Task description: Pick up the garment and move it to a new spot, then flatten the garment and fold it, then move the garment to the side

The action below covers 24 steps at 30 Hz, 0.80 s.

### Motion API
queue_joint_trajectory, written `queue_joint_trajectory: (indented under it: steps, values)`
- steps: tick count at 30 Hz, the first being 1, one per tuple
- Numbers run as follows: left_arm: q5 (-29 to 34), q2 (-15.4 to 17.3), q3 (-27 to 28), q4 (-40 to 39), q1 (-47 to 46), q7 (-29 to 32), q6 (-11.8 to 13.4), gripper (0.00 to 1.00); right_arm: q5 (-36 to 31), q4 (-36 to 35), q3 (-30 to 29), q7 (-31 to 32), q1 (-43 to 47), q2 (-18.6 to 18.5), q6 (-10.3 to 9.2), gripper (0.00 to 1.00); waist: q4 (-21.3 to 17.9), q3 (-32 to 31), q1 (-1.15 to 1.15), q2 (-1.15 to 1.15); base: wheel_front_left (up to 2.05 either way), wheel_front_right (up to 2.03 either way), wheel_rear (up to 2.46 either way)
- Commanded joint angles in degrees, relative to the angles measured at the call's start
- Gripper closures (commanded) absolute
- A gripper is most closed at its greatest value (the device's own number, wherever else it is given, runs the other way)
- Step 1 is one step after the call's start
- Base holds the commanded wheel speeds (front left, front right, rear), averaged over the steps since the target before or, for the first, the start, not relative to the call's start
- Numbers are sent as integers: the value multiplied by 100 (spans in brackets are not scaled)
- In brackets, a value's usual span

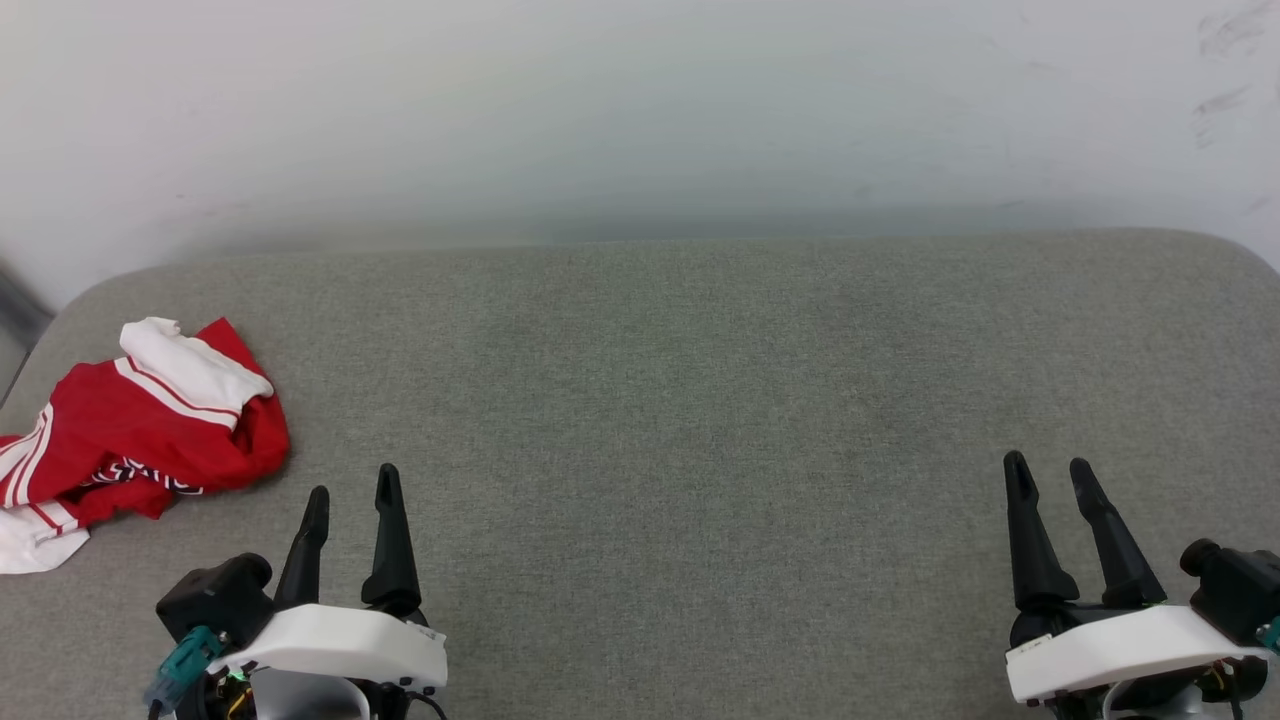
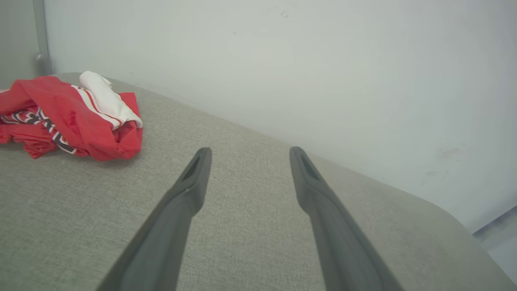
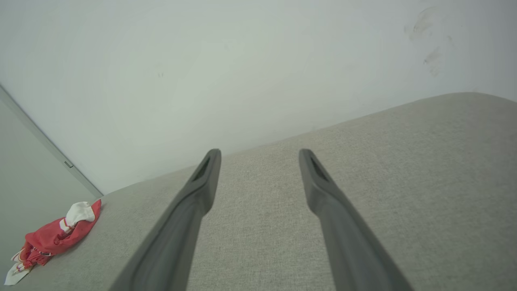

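Presently: garment (image 1: 140, 420), crumpled red-and-white heap at the far left edge of the grey cushion (image 1: 700, 420). Left gripper (image 1: 352, 490): jaws spread, empty, heap lies just to its left; the nearer arm. Right gripper (image 1: 1048, 463): jaws spread, empty, well apart.

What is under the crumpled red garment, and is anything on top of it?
The garment lies bunched on the grey fabric surface near its left edge; a white sleeve is folded over its top. Anything beneath the heap is covered.
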Motion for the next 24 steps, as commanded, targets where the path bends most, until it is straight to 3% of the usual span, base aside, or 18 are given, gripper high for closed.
queue_joint_trajectory:
  steps: [1,24]
  values:
    - [128,38,-27,-83,6,-38,17,0,-141,-100,13,-58,23,10,2,0,2,1,0,0,0,0,0]
    - [1290,2,-127,-144,165,-347,49,0,-1194,-211,86,-365,180,14,1,0,11,12,0,0,0,0,0]
